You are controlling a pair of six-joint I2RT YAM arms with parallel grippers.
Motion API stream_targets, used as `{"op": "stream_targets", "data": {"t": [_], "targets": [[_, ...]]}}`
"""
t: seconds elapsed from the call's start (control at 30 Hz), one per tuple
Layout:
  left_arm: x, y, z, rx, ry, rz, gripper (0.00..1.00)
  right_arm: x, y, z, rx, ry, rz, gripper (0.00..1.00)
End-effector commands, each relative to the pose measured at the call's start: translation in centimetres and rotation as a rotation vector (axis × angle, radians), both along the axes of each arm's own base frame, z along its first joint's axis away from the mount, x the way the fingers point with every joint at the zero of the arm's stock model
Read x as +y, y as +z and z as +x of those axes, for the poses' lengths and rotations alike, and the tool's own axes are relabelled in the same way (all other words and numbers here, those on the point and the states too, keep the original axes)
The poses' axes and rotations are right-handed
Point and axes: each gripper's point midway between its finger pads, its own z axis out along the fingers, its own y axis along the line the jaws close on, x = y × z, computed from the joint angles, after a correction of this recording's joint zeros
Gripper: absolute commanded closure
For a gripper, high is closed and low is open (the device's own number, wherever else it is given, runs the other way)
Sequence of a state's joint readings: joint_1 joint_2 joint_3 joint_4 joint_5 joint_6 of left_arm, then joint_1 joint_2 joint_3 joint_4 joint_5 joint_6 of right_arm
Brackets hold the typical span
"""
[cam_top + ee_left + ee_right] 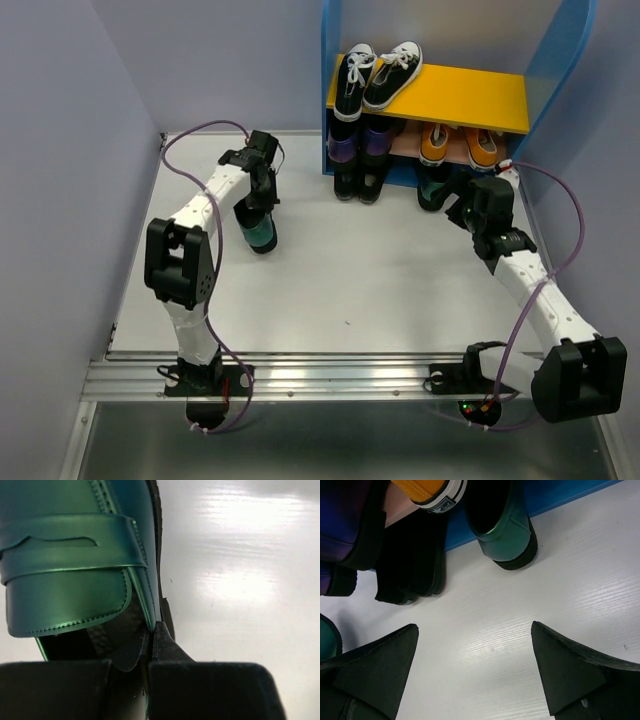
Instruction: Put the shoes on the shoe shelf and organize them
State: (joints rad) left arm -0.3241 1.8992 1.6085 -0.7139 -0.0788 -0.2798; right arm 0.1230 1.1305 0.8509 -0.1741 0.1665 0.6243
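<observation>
My left gripper [256, 200] is shut on the side wall of a shiny dark green loafer [258, 228], which hangs roughly level over the left middle of the table. In the left wrist view the gripper [152, 630] pinches the loafer [70, 570] at its opening. The second green loafer [432, 186] stands on the table against the shoe shelf [340, 60], and shows in the right wrist view [507, 535]. My right gripper [470, 212] is open and empty just in front of it [474, 625]. Two orange sneakers [458, 143] sit on the lower board. Two black low shoes [358, 184] stand below.
Black sneakers with white laces [375, 75] lie on the yellow upper board [470, 98]. Purple shoes [360, 142] sit at the lower board's left. Purple walls close in on both sides. The shelf's blue side [560, 60] is close behind my right arm.
</observation>
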Motion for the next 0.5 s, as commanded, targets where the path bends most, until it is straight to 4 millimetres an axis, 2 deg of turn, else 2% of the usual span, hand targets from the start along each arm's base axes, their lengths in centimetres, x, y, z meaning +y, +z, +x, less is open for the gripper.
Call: {"op": "stream_targets", "data": {"t": [0.0,0.03,0.1,0.13,0.2,0.23,0.27,0.3,0.47], "targets": [[-1.2,6.9,-0.5,-0.172,0.017,-0.093,1.00,0.1,2.4,-0.4,-0.058,0.018,-0.001,0.00],[-1.4,7.9,-1.0,-0.190,0.014,-0.112,1.00,0.1,2.4,-0.4,-0.056,0.020,-0.002,0.00],[-2.5,8.0,-2.2,-0.187,0.010,-0.142,1.00,0.2,2.4,-0.7,-0.052,0.028,-0.005,0.00],[-3.1,8.9,-2.8,-0.204,0.007,-0.168,1.00,0.2,2.4,-0.8,-0.049,0.032,-0.007,0.00],[-5.0,8.5,-4.4,-0.191,0.000,-0.215,1.00,0.3,2.2,-1.2,-0.039,0.044,-0.009,0.00],[-6.7,8.6,-5.5,-0.193,-0.030,-0.252,1.00,0.4,2.0,-1.5,-0.028,0.055,-0.012,0.00],[-6.8,8.7,-5.5,-0.199,-0.014,-0.269,1.00,0.4,1.8,-1.7,-0.022,0.057,-0.016,0.00],[-8.5,9.0,-6.5,-0.198,-0.018,-0.299,1.00,0.5,1.7,-1.9,-0.015,0.068,-0.022,0.00],[-12.8,8.9,-8.9,-0.185,-0.023,-0.392,1.00,0.2,0.7,-3.3,0.030,0.078,-0.045,0.00]]}}
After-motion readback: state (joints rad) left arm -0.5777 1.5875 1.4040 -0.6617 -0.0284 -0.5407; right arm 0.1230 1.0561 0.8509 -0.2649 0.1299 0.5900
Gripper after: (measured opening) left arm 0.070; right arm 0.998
